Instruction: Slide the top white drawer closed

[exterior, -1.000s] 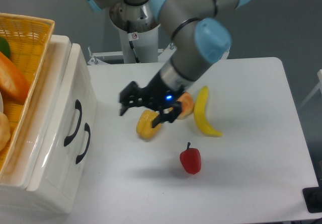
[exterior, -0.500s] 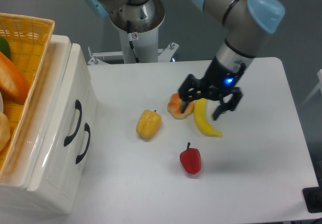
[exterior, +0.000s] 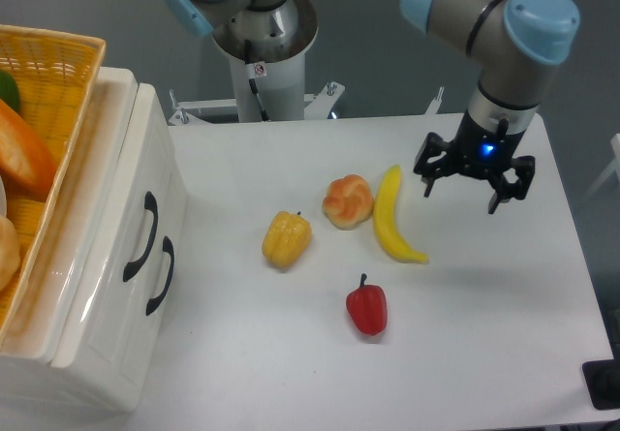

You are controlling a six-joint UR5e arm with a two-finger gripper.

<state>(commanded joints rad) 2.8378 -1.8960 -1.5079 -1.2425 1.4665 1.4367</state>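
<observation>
White table point(exterior: 504, 354) fills most of the view. White cabinet point(exterior: 92, 354) sits at the left edge, seen from above at an angle, two fronts facing right. The top white drawer point(exterior: 131, 160) is the upper one, black curved handle point(exterior: 141, 239) on its front; its front lies about flush with the lower drawer point(exterior: 136, 344), whose own black handle point(exterior: 161, 276) sits just right and nearer. From this angle it's not possible to tell whether a small gap remains. Wicker basket point(exterior: 53, 73) rests on top of the cabinet at far left, with orange and green items inside, cut off by the frame. Arm's grey and blue links come in from the top; grey base column point(exterior: 263, 53) stands at the far edge of the table. Gripper point(exterior: 474, 187) hangs over the right side of the table, well apart from the cabinet, jaws spread apart and holding nothing, blue light lit on its body. Mid-table: banana point(exterior: 389, 218) left of the gripper, orange-pink round fruit point(exterior: 348, 201) just beside it, yellow pepper point(exterior: 286, 239) further left, red pepper point(exterior: 367, 306) nearer.
</observation>
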